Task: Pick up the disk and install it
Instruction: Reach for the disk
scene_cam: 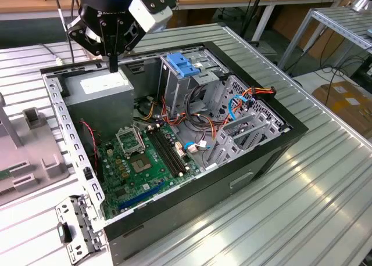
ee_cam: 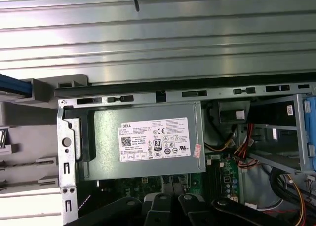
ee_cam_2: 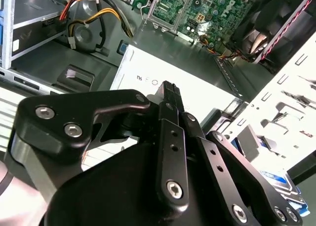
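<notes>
My gripper [scene_cam: 113, 61] hangs just above the grey power-supply box [scene_cam: 100, 87] at the back of the open computer case [scene_cam: 256, 161]. Its black fingers [ee_cam_2: 170, 93] are pressed together with nothing between them. In the second wrist view, a flat part with blue edges and a pale label, apparently the disk [ee_cam_2: 276, 180], lies outside the case wall beside a grey fixture, partly hidden by the gripper's linkage. A blue strip [ee_cam: 12, 83] by the grey fixture in the first wrist view may be its side rail.
Inside the case are a tall metal cage with a blue plastic top [scene_cam: 183, 65], a green motherboard [scene_cam: 139, 161] and bundles of coloured cables [scene_cam: 244, 100]. A grey fixture [scene_cam: 29, 144] and a loose bracket [scene_cam: 75, 228] lie at the exterior view's left on the ribbed metal table [scene_cam: 302, 208].
</notes>
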Robot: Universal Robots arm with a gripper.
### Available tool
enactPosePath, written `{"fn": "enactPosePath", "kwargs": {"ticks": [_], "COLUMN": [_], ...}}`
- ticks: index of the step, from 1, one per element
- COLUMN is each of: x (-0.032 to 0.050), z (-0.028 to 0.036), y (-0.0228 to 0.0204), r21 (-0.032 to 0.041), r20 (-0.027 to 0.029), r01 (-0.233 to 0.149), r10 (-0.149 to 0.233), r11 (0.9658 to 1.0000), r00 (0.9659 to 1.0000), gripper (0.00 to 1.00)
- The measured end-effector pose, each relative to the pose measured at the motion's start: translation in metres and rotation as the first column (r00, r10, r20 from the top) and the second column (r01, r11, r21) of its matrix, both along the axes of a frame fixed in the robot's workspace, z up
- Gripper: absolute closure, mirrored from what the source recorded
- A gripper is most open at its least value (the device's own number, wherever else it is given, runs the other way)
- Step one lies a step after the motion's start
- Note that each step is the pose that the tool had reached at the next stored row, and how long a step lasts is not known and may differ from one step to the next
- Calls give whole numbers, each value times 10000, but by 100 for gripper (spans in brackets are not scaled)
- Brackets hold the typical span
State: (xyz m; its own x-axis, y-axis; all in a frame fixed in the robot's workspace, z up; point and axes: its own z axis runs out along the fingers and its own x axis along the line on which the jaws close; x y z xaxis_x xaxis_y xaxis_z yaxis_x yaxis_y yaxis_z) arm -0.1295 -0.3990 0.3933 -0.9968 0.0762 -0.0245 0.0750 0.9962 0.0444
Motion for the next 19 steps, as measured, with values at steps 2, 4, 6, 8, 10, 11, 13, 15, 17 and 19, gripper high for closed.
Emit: {"fn": "enactPosePath", "kwargs": {"ticks": [2,4,6,8,10,11,13,15,17,19], "x": [-22,-44,-71,-81,-104,-110,-122,-139,-161,-178], "z": [0,0,0,0,0,0,0,0,0,0], "y": [0,0,0,0,0,0,0,0,0,0], "r21": [1,0,0,0,0,0,0,0,0,0], "r20": [0,0,0,0,0,0,0,0,0,0], "r01": [0,1,1,1,0,0,0,0,0,0], "r10": [0,-1,-1,-1,0,0,0,0,0,0], "r11": [10000,10000,10000,10000,10000,10000,10000,10000,10000,10000], "r00": [10000,10000,10000,10000,10000,10000,10000,10000,10000,10000], "gripper": [89,89,89,89,89,89,89,89,89,89]}}
